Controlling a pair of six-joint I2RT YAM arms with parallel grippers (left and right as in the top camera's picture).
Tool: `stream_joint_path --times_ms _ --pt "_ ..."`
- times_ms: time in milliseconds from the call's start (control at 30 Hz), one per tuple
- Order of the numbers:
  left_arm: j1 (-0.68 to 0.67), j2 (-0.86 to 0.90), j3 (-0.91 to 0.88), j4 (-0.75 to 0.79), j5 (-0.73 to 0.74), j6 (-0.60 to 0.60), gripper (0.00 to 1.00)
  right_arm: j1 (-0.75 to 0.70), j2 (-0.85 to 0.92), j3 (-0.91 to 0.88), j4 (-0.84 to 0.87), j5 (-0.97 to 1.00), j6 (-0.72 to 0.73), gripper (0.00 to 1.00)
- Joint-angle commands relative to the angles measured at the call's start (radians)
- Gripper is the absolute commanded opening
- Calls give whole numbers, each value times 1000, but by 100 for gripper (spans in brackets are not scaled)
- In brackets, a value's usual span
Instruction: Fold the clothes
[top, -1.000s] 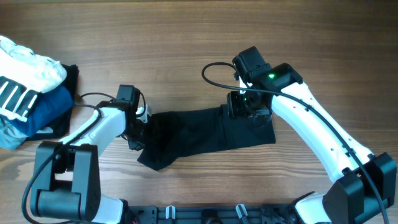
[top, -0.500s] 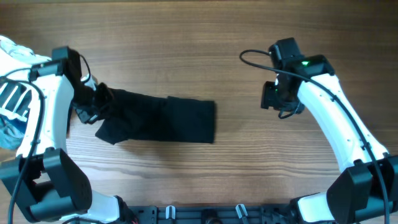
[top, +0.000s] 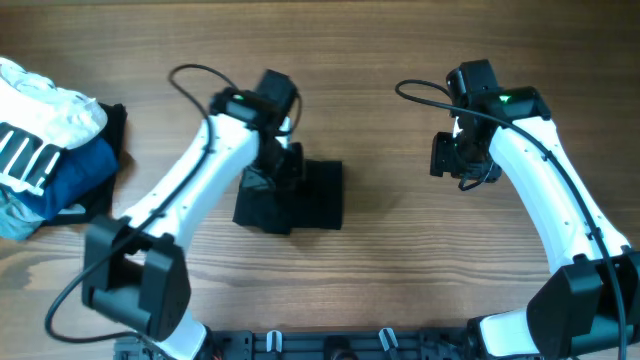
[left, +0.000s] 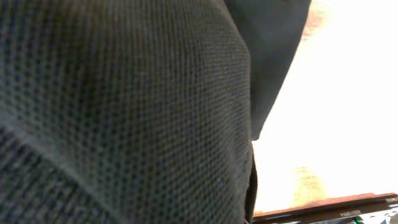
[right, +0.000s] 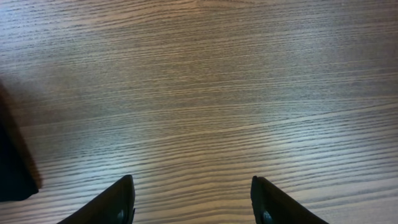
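The black T-shirt (top: 315, 195) lies as a short, compact folded bundle on the wooden table, just left of centre. My left gripper (top: 276, 170) is raised over its left part, where the fabric bunches up under it. Black mesh fabric (left: 124, 112) fills the left wrist view and hides the fingers. My right gripper (top: 458, 165) is open and empty over bare wood, well to the right of the shirt. In the right wrist view its two fingertips (right: 193, 183) stand wide apart, and a dark corner of the shirt (right: 12, 168) shows at the left edge.
A pile of other clothes sits at the table's far left edge: a white garment with black stripes (top: 40, 125) on a blue folded garment (top: 80, 172). Bare wooden table (top: 400, 290) lies around the shirt and under the right arm.
My left gripper swung from the far left to the middle, carrying the shirt's left end over onto its right part. The shirt went from a long strip to a short bundle. The right arm moved to the right.
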Motion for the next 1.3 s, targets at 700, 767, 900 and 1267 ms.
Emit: stream_joint_path --times_ms 700,767,900,1267 --pt "380 -89 53 105 148 67 47 114 14 6 213 -657 -298 71" --pt "402 -77 40 120 118 79 48 174 28 2 293 -657 -271 71" --pt "423 -47 32 138 53 89 53 282 100 2 400 -498 -163 71" --pt "417 9 32 172 48 89 55 299 260 6 499 -219 31 4"
